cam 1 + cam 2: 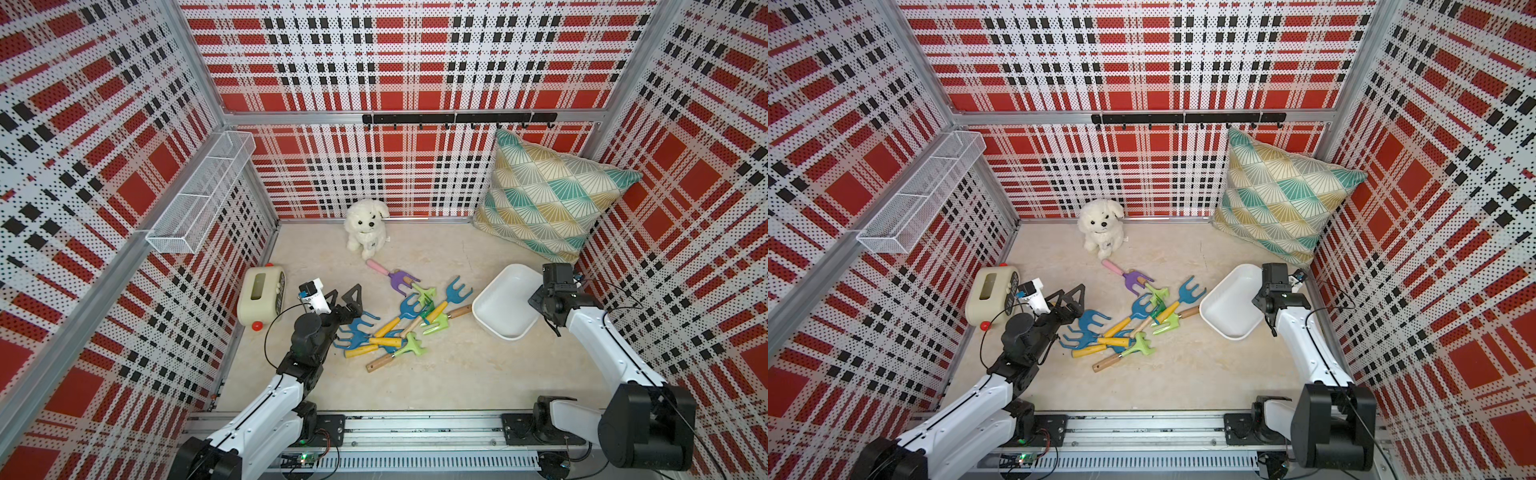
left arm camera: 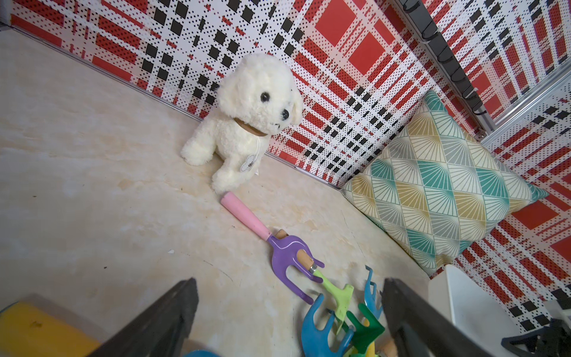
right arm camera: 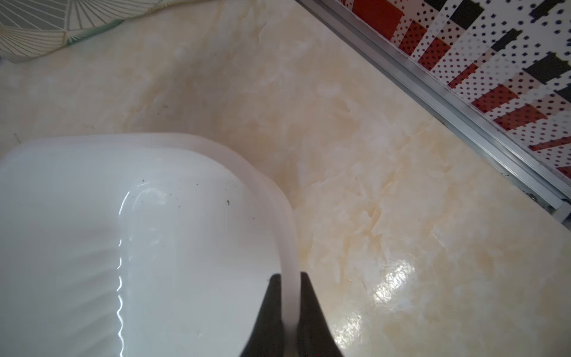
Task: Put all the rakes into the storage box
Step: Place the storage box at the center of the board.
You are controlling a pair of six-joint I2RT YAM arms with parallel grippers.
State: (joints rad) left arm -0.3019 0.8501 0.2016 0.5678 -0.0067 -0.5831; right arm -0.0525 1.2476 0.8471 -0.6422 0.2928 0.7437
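Cream marbled floor (image 1: 436,386), ringed by plaid walls.
Bears a white plush dog (image 1: 368,226) against the back wall, a patterned cushion (image 1: 552,195) propped in the far right corner, a cream gadget (image 1: 259,297) with a red knob by the left wall, a purple rake (image 1: 397,279) with a pink handle just before the dog, a crossed heap of blue and green rakes (image 1: 392,328) mid-floor, and the white storage box (image 1: 505,307) just beside that heap, toward the right wall.

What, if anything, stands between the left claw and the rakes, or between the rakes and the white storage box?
Nothing visible does. The left claw hangs open by the blue rakes, with no other object between. From the rakes to the storage box there is only floor. The right claw is shut on the box's rim.
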